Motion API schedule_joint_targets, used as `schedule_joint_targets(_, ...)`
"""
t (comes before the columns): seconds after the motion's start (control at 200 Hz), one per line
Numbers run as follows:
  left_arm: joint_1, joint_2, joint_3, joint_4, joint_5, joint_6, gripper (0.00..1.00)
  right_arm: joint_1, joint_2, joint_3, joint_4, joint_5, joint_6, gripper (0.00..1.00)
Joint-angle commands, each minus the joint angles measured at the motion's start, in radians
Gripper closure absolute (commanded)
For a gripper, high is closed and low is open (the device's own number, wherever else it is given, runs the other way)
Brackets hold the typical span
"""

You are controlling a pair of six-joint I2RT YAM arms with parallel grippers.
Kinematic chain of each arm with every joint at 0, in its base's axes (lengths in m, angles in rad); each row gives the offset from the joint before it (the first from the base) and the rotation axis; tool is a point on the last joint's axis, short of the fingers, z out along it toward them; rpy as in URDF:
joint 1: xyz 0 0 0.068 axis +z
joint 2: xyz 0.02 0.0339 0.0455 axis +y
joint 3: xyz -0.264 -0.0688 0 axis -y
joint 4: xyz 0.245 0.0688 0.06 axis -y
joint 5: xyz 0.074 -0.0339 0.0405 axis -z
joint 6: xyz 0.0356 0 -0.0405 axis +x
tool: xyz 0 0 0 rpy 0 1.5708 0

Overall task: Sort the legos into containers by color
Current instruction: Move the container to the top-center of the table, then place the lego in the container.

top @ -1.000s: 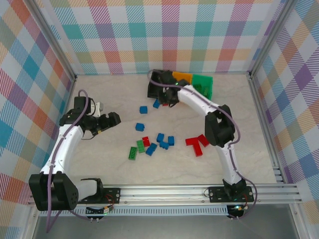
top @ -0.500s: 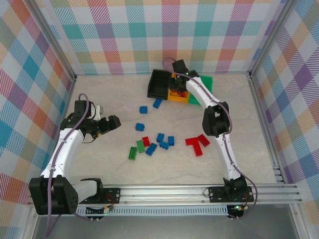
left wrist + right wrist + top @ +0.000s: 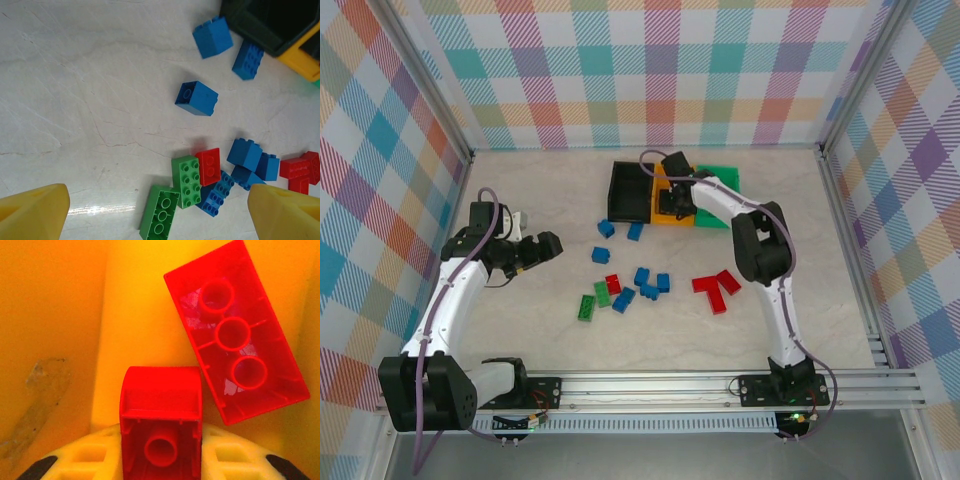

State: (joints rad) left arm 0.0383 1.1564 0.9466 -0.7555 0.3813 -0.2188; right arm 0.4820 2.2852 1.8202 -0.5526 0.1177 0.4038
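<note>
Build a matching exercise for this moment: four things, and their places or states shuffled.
1 left gripper
2 right gripper
3 black bin
4 oblong red brick

A underside up in the orange bin
B open above the table
C directly left of the orange bin
D shut on a small red brick

Pairs: 1-B, 2-D, 3-C, 4-A

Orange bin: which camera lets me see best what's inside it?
The right wrist view: it looks straight into the orange bin, showing a loose brick and a held brick in the right gripper. The top view shows the bin small, partly under the right arm; the left wrist view catches a corner.
</note>
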Motion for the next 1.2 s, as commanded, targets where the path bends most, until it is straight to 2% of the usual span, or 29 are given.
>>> schedule_joint_targets(0.0, 0.012, -0.004, -0.008, 0.008, 0.013, 0.012, 0.08, 0.039, -0.095, -0.137, 0.037, -0.024, 0.045, 0.70)
schedule_joint_targets(0.16, 0.012, -0.001, -0.009, 0.010, 0.018, 0.012, 0.08, 0.087, -0.198, -0.274, 0.082, -0.005, 0.088, 0.69)
schedule_joint_targets(0.325, 0.012, -0.002, -0.012, 0.009, 0.031, 0.010, 0.08, 0.090, -0.199, -0.232, 0.053, 0.014, 0.075, 0.67)
schedule_joint_targets(0.455, 0.012, -0.016, -0.015, 0.005, 0.026, 0.007, 0.08, 0.090, -0.200, -0.182, 0.017, 0.043, 0.050, 0.47)
schedule_joint_targets(0.53, 0.011, -0.025, -0.018, 0.005, 0.023, 0.003, 0.08, 0.090, -0.220, -0.174, 0.003, 0.063, 0.036, 0.42)
schedule_joint_targets(0.84, 0.009, 0.006, -0.011, 0.029, 0.052, -0.031, 0.08, 0.102, -0.472, -0.332, -0.006, 0.034, -0.014, 0.39)
schedule_joint_targets(0.96, 0.010, 0.027, 0.001, 0.045, 0.059, -0.047, 0.08, 0.101, -0.468, -0.340, -0.056, 0.066, -0.048, 0.39)
schedule_joint_targets(1.08, 0.007, 0.035, 0.006, 0.058, 0.081, -0.093, 0.08, 0.101, -0.504, -0.401, -0.026, 0.047, -0.030, 0.39)
schedule_joint_targets(1.195, -0.047, 0.029, 0.013, 0.055, 0.077, -0.133, 0.10, 0.102, -0.566, -0.480, -0.030, 0.048, -0.003, 0.40)
